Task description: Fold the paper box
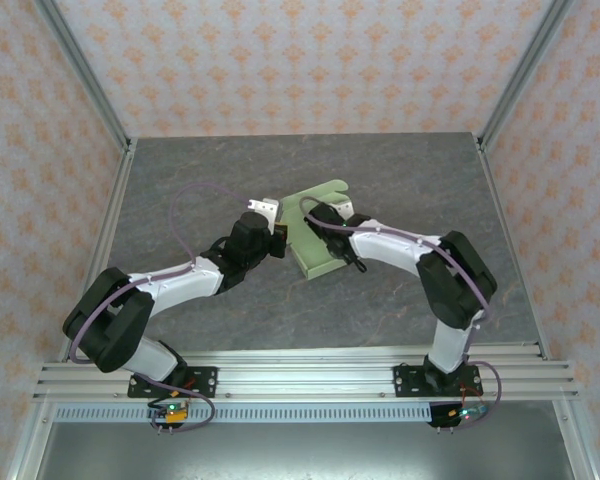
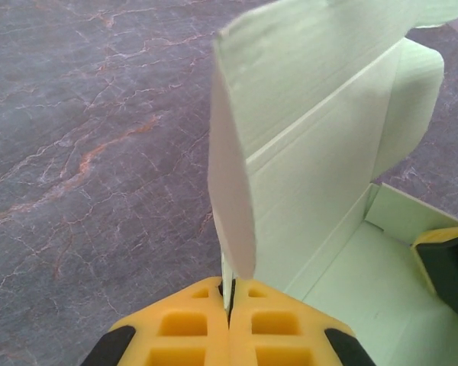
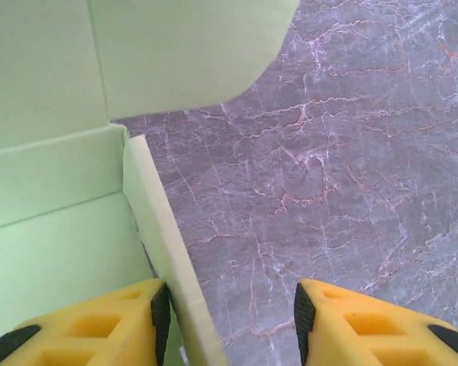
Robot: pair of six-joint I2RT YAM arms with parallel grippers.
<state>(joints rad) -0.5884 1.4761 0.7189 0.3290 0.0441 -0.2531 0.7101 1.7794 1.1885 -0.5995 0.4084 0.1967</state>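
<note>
Grey marbled tabletop (image 1: 180, 200), orange-patterned walls (image 1: 280, 60) — your paper box (image 1: 315, 240) sits mid-table, half folded.
Pale green, lid flap (image 2: 313, 69) upright — your left gripper (image 2: 230, 305) pinches one side panel; right gripper (image 3: 230, 297) gapes astride another.

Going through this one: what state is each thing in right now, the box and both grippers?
paper box: partly folded, side walls raised, lid flap standing open, not yet closed.
left gripper: shut, pinching a thin upright panel of the box between its fingers.
right gripper: open, straddling a side wall, one finger inside the box and one outside.
</note>
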